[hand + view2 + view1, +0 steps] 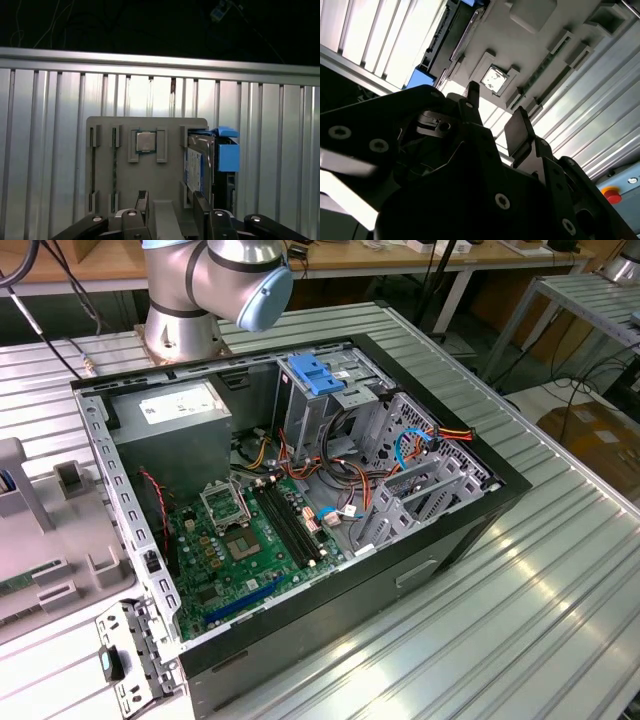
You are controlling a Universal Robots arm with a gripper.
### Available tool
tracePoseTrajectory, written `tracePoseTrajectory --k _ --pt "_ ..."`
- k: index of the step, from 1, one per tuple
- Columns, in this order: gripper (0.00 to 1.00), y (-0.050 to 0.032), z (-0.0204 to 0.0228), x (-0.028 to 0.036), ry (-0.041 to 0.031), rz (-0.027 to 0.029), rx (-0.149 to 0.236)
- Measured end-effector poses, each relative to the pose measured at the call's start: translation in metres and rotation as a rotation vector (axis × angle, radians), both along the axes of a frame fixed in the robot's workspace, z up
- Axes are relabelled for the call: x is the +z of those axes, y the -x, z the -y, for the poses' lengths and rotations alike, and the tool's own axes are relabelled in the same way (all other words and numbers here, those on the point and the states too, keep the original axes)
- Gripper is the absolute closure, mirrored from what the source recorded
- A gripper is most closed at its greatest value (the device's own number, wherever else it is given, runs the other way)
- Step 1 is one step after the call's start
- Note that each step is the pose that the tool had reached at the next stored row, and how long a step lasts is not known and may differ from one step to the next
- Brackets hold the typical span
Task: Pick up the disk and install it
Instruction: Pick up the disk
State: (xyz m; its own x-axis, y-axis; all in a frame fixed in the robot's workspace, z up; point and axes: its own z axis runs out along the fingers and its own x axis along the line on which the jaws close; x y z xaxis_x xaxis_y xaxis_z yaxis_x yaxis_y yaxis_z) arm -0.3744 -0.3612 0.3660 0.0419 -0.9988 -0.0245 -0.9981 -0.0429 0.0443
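Ribbed metal table (pixel 560 570) in the exterior view carries an open computer case (pixel 300 490); a grey tray (pixel 40 530) lies at the table's edge on the exterior view's left; the arm (pixel 215 280) stands at the far edge. In the first wrist view the gripper (pixel 171 205) hangs above the tray, fingers part open and empty; the disk (pixel 200 167) sits in a slot along one tray edge, near a processor chip (pixel 146 141). In the second wrist view the disk (pixel 422 77) lies apart from the spread fingers (pixel 517 127).
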Motion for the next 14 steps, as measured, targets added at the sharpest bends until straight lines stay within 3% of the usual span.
tracePoseTrajectory --k 14 --pt "0.52 0.0000 -0.0115 -0.0005 0.0000 0.0000 0.000"
